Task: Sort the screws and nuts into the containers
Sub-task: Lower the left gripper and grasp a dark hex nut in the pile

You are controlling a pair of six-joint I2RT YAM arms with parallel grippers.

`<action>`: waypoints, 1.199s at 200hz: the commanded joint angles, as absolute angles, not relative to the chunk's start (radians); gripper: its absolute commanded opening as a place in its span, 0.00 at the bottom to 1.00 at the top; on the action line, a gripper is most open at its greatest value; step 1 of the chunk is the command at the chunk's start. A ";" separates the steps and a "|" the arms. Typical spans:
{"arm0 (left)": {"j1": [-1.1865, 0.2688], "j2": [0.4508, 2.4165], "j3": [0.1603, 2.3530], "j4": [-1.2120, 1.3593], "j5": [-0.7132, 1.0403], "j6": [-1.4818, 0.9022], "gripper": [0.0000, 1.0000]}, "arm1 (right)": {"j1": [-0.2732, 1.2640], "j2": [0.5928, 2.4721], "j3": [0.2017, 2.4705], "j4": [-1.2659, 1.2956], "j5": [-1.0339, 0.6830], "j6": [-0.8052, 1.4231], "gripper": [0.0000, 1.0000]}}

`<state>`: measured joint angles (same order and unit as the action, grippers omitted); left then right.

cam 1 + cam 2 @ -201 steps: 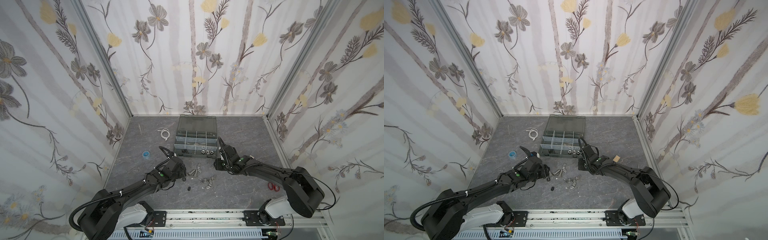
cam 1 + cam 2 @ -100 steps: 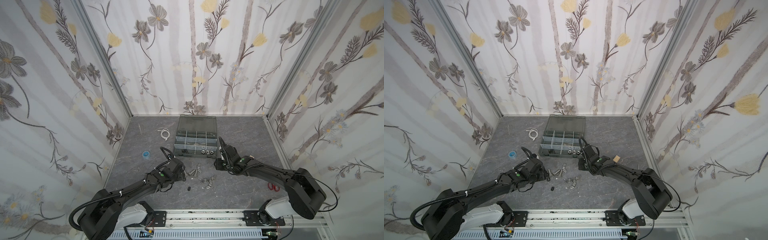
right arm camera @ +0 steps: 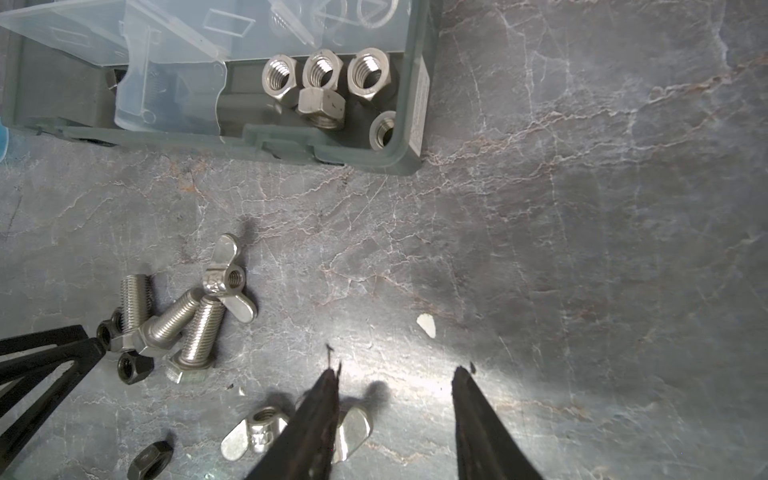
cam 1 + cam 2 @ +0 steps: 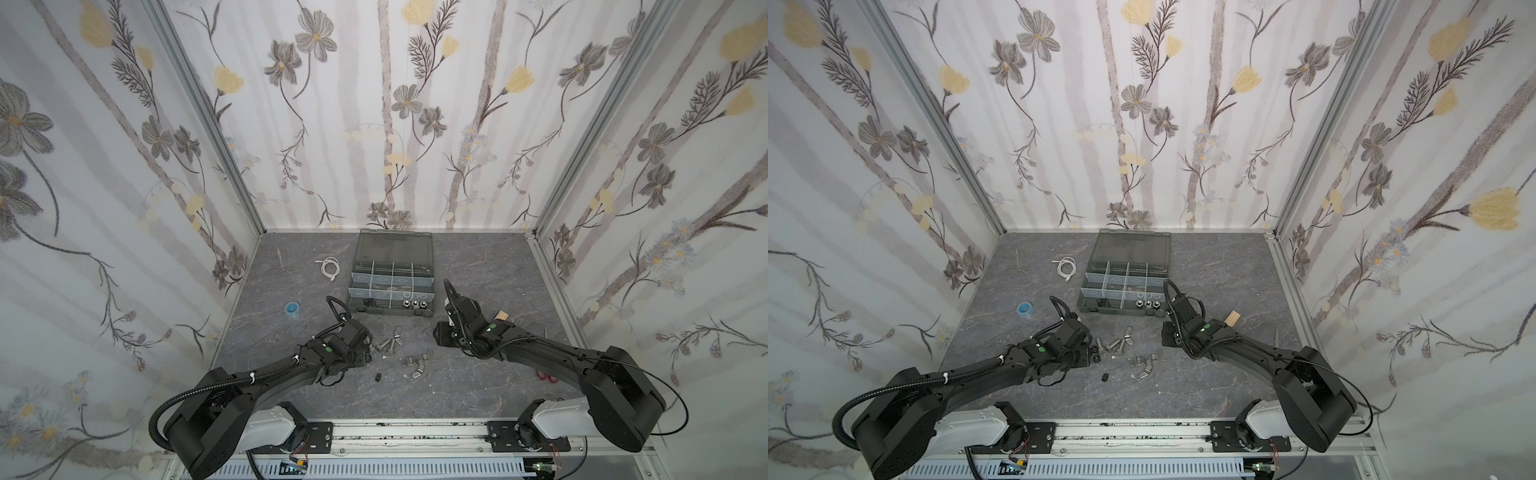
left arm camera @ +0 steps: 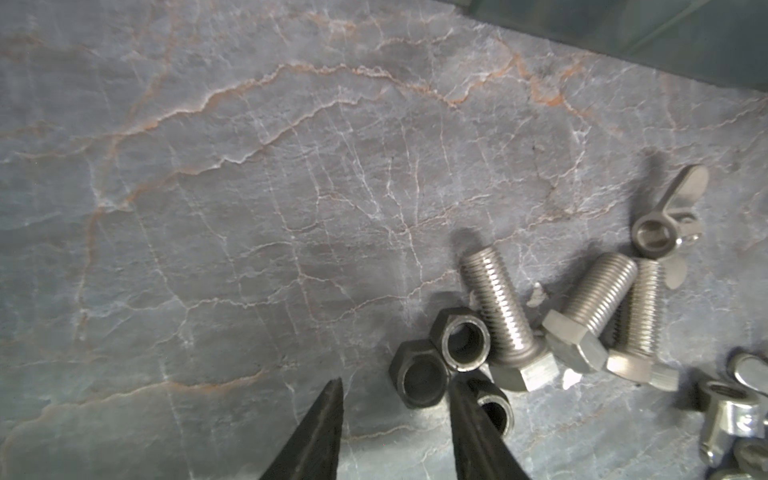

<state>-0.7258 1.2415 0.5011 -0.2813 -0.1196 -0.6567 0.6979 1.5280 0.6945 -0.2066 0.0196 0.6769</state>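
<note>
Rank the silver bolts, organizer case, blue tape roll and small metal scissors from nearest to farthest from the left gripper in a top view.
From the left gripper in a top view:
1. Silver bolts, right beside its tips.
2. Organizer case, front edge just behind them.
3. Blue tape roll, off to the left.
4. Small metal scissors, far back left.

Three walls (image 4: 415, 104) enclose the space in both top views, papered in pale stripes with grey and yellow flowers on thin dark stems. Silver metal posts (image 4: 206, 120) run down the two back corners. The floor (image 4: 478, 266) is a dark grey marbled surface with fine pale and rusty veins. A metal rail (image 4: 415, 432) crosses the near edge. Light seems to fall from above, leaving a bright patch (image 3: 419, 374).
</note>
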 commanded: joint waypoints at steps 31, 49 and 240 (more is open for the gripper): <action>-0.735 1.287 0.521 -0.282 -0.139 -0.638 0.43 | 0.699 1.516 0.682 -0.168 0.043 0.702 0.46; -0.736 1.307 0.530 -0.279 -0.146 -0.628 0.43 | 0.698 1.511 0.681 -0.168 0.047 0.703 0.46; -0.788 1.359 0.530 -0.278 -0.151 -0.627 0.31 | 0.697 1.456 0.641 -0.185 0.073 0.722 0.46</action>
<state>-0.7849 1.3582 0.5385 -0.2329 -0.2054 -0.6094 0.6979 1.4586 0.6422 -0.2111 0.0566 0.7071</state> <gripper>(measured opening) 0.334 0.458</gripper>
